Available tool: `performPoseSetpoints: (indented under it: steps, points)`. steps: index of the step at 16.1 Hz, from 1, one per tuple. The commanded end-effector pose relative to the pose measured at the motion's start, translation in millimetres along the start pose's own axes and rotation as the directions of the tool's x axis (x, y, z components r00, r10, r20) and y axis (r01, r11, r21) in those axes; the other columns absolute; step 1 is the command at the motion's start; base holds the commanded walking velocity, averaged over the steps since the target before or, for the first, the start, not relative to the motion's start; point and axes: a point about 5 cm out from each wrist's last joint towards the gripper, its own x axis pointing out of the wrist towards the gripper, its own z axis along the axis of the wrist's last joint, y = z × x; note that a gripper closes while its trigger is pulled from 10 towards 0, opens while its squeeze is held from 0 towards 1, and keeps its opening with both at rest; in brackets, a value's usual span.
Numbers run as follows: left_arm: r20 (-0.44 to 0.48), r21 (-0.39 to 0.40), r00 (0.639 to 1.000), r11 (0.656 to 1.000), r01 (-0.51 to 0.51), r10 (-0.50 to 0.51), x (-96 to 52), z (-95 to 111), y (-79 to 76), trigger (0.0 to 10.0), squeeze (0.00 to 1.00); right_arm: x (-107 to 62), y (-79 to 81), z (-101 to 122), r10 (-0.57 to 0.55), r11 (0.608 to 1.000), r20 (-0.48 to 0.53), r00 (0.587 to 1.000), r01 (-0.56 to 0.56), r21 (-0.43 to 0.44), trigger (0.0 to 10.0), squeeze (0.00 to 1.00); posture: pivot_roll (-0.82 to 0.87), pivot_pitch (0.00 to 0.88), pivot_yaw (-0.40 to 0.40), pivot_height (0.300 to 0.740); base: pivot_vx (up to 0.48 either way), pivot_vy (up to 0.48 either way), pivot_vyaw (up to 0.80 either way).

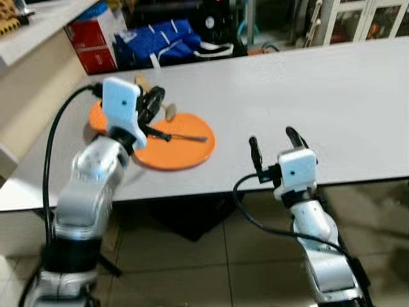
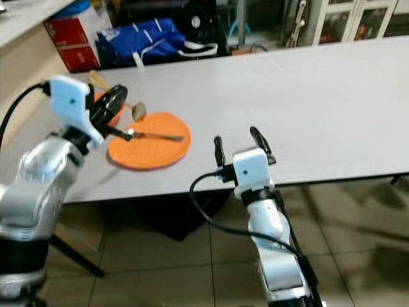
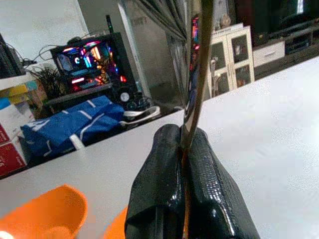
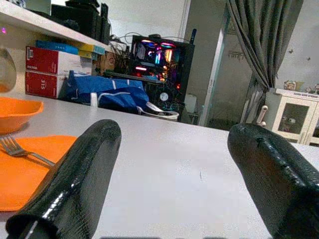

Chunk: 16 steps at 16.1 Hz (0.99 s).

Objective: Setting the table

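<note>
An orange plate [image 1: 174,153] lies at the left of the grey table [image 1: 307,96], with a metal fork [image 1: 187,137] across it. Behind it sits an orange bowl [image 1: 97,118]. My left gripper [image 1: 152,105] hovers over the plate's far left rim. In the left wrist view it [image 3: 180,144] is shut on a thin metal utensil handle [image 3: 198,74]. A rounded tan end [image 1: 170,112], a spoon by its look, shows just beside that gripper. My right gripper [image 1: 275,144] stands open at the table's near edge, right of the plate, with nothing between its fingers [image 4: 75,174].
Beyond the table's far edge are a blue bag [image 1: 156,39], red boxes [image 1: 92,38], a lit computer case [image 4: 157,55] and a white cabinet [image 1: 367,19]. A pale shelf [image 1: 38,22] runs along the left. The table's right half is bare.
</note>
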Motion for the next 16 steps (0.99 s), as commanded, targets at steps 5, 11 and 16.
performPoseSetpoints:
  steps: [5,11,16]
  points:
    - [0.03,0.019,0.999,1.0,-0.012,0.011,7.8,5,7.0,0.0,0.0,0.6,2.1,4,-0.002,1.0,0.017,1.0,0.002,0.007,10.0,0.0,-0.19,0.0,0.164,0.74,0.0,0.0,0.0]
    - [-0.032,0.313,0.991,0.94,0.135,-0.131,20.3,4,31.1,0.0,0.0,-0.3,4.7,0,0.003,1.0,-0.006,1.0,-0.003,0.013,10.0,0.0,-0.19,0.0,0.171,0.74,0.0,0.0,-0.73]
    - [-0.163,0.628,0.934,0.696,0.348,-0.319,26.4,0,27.5,0.0,0.0,-4.7,6.7,-1,-0.006,1.0,-0.019,1.0,0.006,0.012,10.0,0.0,-0.19,0.0,0.187,0.74,0.0,0.0,-0.74]
